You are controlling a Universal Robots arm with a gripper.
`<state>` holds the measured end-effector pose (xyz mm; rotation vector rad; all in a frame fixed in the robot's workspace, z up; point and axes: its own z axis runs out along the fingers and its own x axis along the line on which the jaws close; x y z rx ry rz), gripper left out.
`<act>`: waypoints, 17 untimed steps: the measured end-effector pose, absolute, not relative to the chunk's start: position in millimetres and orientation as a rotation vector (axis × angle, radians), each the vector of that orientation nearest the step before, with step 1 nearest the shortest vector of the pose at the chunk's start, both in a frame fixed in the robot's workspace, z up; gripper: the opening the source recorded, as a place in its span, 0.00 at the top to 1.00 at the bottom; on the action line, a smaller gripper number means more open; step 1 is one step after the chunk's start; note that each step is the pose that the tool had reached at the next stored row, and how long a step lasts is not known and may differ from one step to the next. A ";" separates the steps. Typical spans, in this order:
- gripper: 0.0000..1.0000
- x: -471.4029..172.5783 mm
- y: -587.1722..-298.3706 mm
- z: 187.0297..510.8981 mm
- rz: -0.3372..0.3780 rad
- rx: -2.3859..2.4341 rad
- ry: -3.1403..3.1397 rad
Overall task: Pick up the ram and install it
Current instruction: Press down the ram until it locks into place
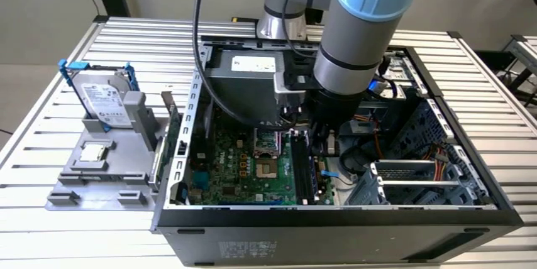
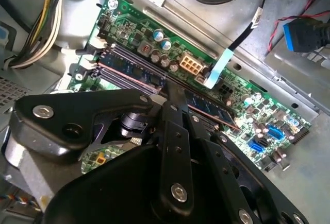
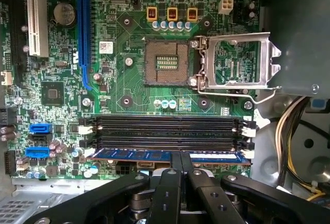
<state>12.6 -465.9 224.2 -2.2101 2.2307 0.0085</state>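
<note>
In the exterior view the arm (image 1: 356, 36) hid the pincer inside the PC case (image 1: 336, 219) on the surface (image 1: 100, 231). The first wrist view showed the motherboard (image 3: 124, 85) w/ open CPU socket (image 3: 166, 63). The pincer (image 3: 180, 158) was pinched on the ram (image 3: 134, 155), seated edge-up in the outermost slot, mid-section hidden behind the fingers.

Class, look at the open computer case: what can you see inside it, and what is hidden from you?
Inside the computer case lies the green motherboard with its open processor socket. The gripper holds the ram at the memory slots. The arm covers part of the interior.
</note>
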 end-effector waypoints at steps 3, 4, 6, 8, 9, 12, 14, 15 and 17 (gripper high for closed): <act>1.00 12.7 -465.3 223.8 0.006 -2.212 2.233; 1.00 12.6 -465.2 223.9 0.007 -2.212 2.234; 1.00 12.7 -465.2 226.7 0.012 -2.212 2.233; 1.00 12.7 -465.0 230.9 0.021 -2.208 2.229; 1.00 12.7 -465.3 235.6 0.020 -2.209 2.230; 1.00 12.6 -465.5 246.6 0.021 -2.211 2.232; 1.00 11.0 -465.6 246.7 0.024 -2.212 2.234; 1.00 9.7 -465.6 246.8 0.025 -2.212 2.234; 1.00 6.8 -465.6 246.8 0.026 -2.212 2.236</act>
